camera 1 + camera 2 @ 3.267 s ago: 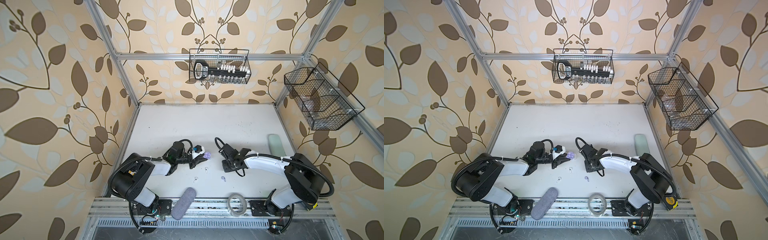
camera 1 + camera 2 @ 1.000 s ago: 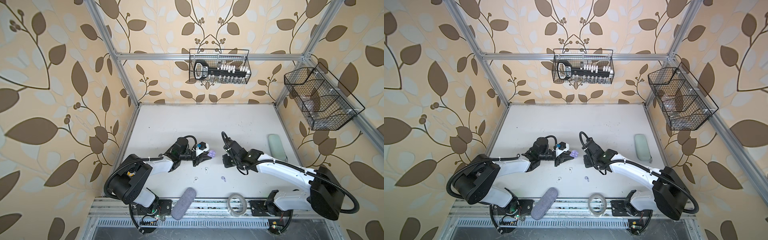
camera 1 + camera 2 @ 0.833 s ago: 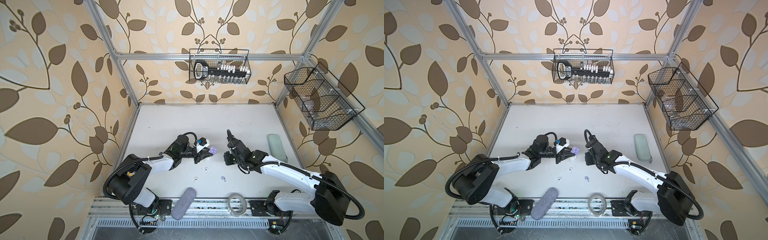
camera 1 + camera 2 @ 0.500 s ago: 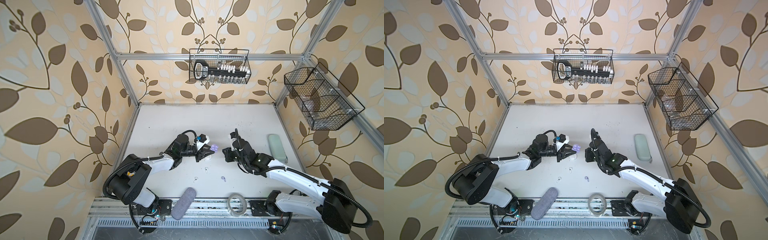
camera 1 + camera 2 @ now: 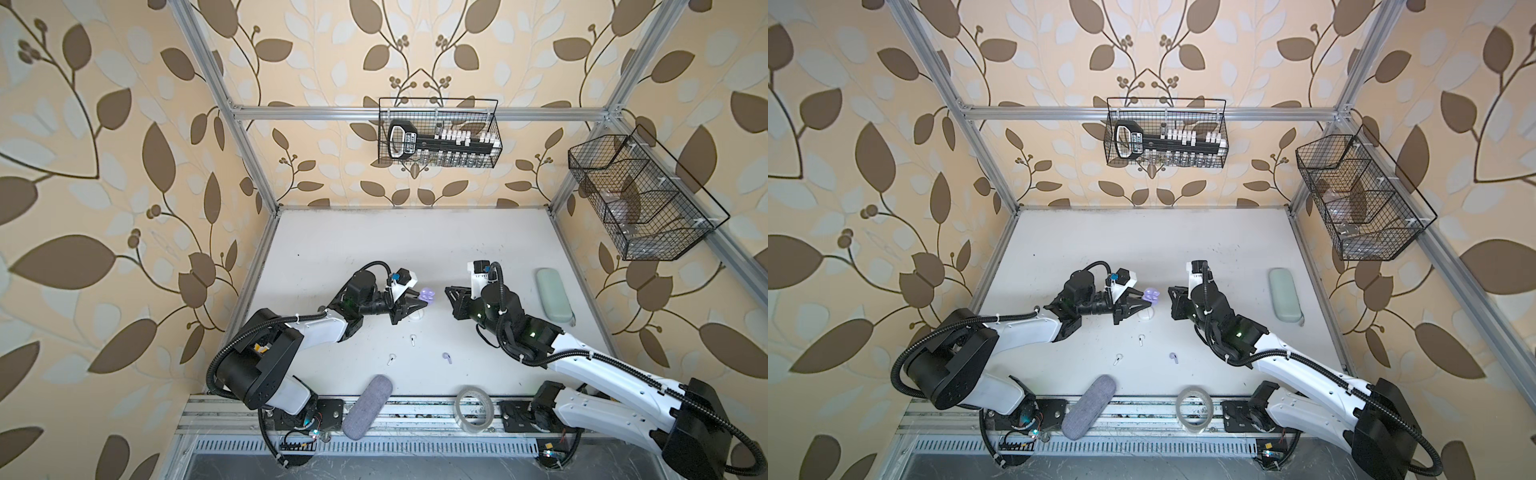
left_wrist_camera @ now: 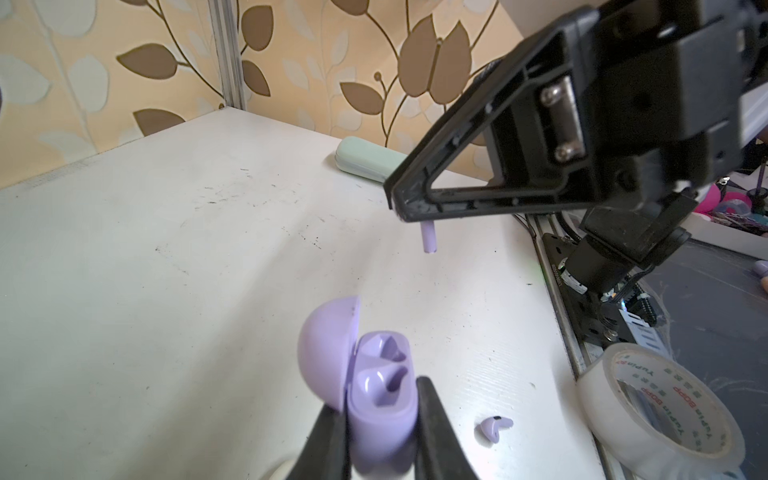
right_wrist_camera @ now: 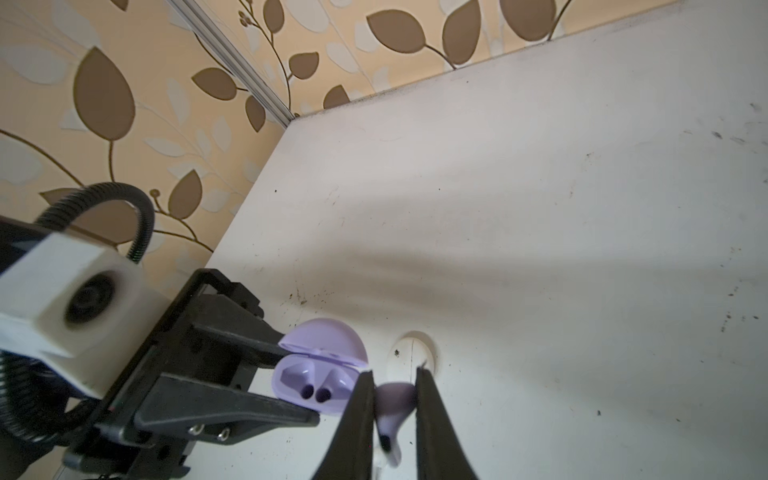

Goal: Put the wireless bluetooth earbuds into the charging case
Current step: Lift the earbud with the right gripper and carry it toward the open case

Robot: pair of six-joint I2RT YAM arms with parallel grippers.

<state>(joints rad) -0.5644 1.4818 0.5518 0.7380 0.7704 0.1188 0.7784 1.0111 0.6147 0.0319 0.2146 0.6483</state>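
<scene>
Table (image 5: 374,249): two white earbuds (image 5: 412,340), two lilac earbuds (image 5: 446,356), two cases (image 5: 427,295)

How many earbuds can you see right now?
4. Two white earbuds and a lilac earbud lie loose on the table; another lilac earbud is in the right claw.

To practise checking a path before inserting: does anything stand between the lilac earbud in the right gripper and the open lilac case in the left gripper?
Nothing visible does. Only open air separates the lilac earbud in the right gripper from the lilac case in the left gripper; its lid is swung back, both wells empty.
</scene>
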